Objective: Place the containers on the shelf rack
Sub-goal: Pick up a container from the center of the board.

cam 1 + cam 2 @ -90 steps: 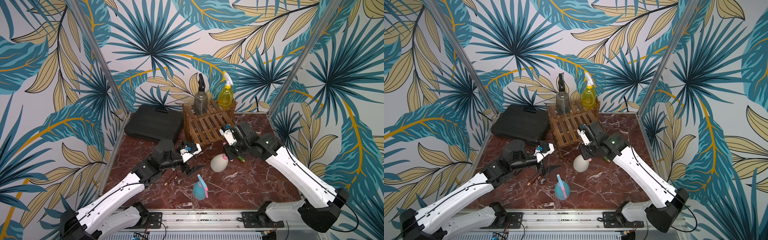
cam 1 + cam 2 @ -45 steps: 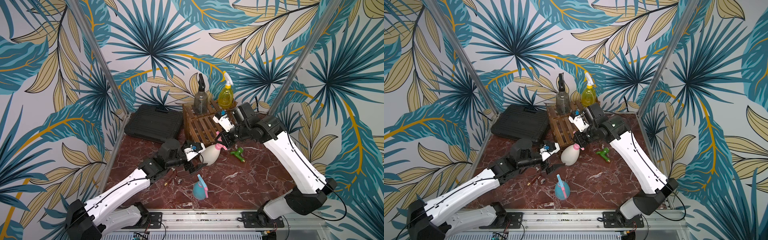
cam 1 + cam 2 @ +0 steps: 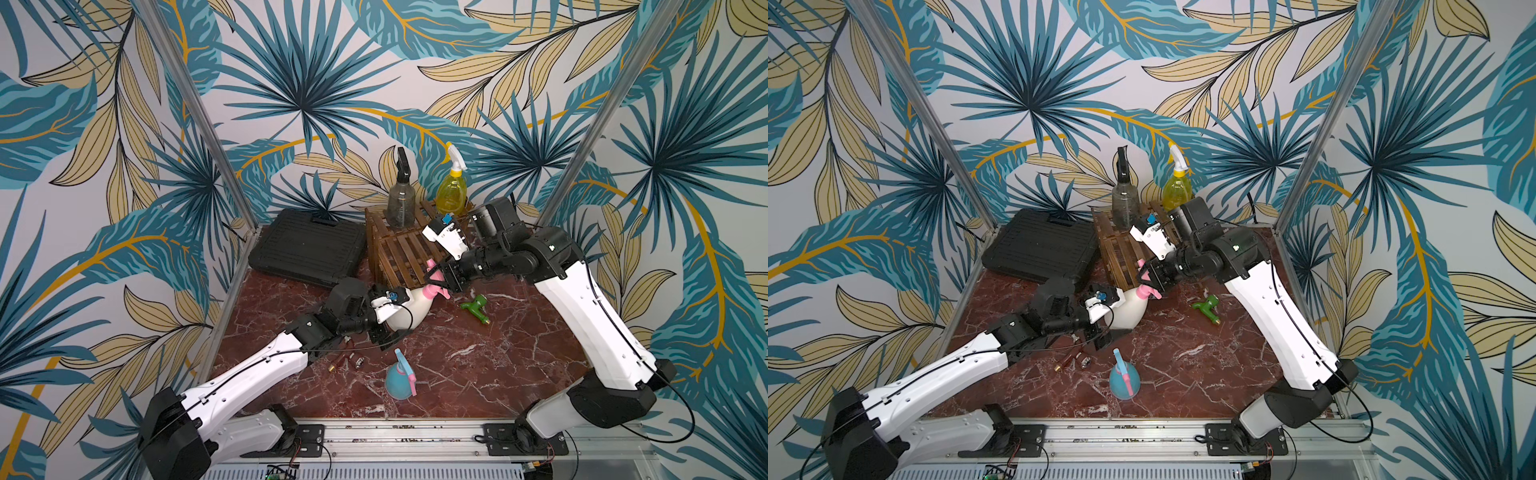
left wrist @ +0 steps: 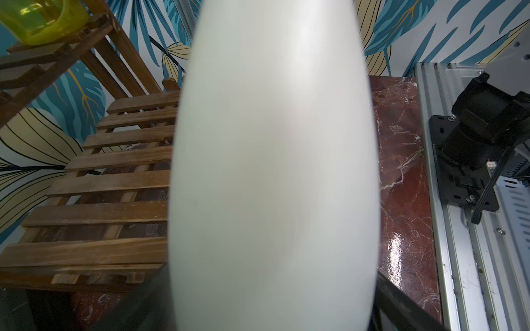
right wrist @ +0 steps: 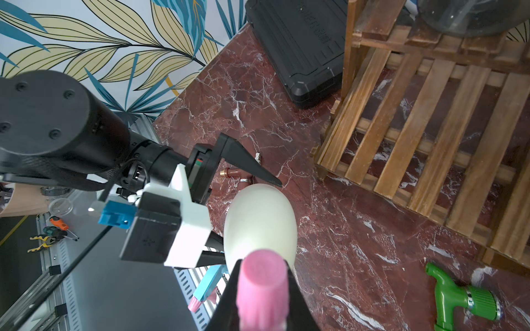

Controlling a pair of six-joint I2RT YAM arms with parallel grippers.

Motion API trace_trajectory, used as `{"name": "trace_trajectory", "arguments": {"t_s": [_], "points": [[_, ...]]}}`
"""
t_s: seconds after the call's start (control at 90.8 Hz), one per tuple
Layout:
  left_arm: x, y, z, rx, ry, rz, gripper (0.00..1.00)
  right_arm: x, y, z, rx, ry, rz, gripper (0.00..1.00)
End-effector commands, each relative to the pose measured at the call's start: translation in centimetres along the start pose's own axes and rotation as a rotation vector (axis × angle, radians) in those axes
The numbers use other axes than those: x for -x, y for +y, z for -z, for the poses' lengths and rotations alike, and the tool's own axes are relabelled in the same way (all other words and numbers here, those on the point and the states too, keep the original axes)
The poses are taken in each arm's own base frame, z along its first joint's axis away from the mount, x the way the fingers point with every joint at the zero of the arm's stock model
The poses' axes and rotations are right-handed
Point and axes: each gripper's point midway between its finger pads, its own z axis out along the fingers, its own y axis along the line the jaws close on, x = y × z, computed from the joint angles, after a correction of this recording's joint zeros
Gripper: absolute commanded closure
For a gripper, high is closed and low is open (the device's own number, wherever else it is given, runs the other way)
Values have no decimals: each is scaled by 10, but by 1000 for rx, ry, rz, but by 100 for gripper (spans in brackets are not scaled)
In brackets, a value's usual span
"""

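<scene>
The white bottle point(image 3: 409, 313) point(image 3: 1129, 311) hangs tilted well above the floor in front of the shelf rack point(image 3: 399, 253) point(image 3: 1121, 249). My right gripper point(image 3: 442, 282) point(image 5: 262, 301) is shut on its pink head point(image 5: 262, 289). My left gripper point(image 3: 399, 320) point(image 5: 252, 217) is open, its fingers straddling the white body point(image 4: 272, 172). The smoky grey bottle point(image 3: 401, 203) and the yellow bottle point(image 3: 451, 193) stand on the rack's top step. The light blue bottle point(image 3: 399, 380) stands on the floor near the front.
A flat black case point(image 3: 307, 245) lies left of the rack. A green nozzle point(image 3: 476, 307) point(image 5: 459, 298) lies on the marble floor to the right of the white bottle. Small brass fittings point(image 3: 345, 361) lie under the left arm.
The right gripper has carried the white bottle left by its head, tipping it over. The green nozzle is now uncovered. The left gripper is now open around the bottle's body.
</scene>
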Motion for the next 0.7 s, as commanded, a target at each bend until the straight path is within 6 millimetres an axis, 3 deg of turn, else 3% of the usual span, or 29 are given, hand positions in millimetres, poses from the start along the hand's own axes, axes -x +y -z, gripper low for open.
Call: {"name": "trace_trajectory", "arguments": {"t_s": [0.0,0.352,0.452,0.573,0.694], "points": [[10,-6,1,-37,-23,-11,3,-1,5,-2,37,17,9,83],[12,-13,2,-77,-39,-3,20,0,3,-6,35,19,11,80],[14,-14,3,-83,-43,12,21,6,0,-2,10,-13,16,60],[23,-7,6,-68,-64,61,21,23,-5,15,-62,-119,34,25],[43,14,14,-44,-130,157,21,52,-12,46,-166,-342,66,10]]}}
